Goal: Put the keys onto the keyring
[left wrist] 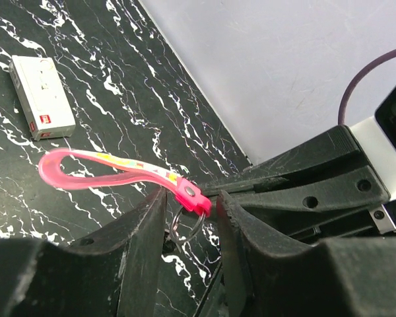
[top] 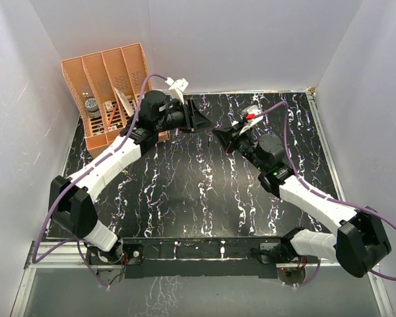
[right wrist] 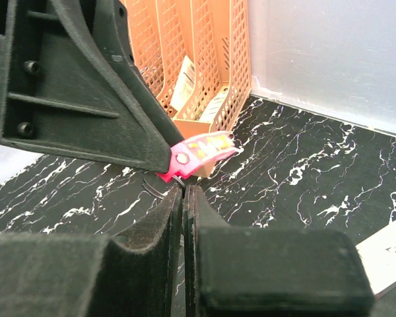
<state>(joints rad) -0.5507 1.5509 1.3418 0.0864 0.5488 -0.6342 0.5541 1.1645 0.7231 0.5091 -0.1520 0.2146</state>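
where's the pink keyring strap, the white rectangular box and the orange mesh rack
pink keyring strap (left wrist: 135,166): left wrist view, patterned band
white rectangular box (left wrist: 43,96): left wrist view, top face
orange mesh rack (right wrist: 204,59): right wrist view, divider wall

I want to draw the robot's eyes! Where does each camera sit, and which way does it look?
Top camera: above and behind the arms, looking down at the table; both arms, left hand and right hand show.
Left wrist camera: on the left arm, looking past its own fingers at the pink strap, white box and right hand.
Right wrist camera: on the right arm, looking past its own shut fingers toward the strap, left hand and orange rack.
Shared: both wrist views show the strap and white box.
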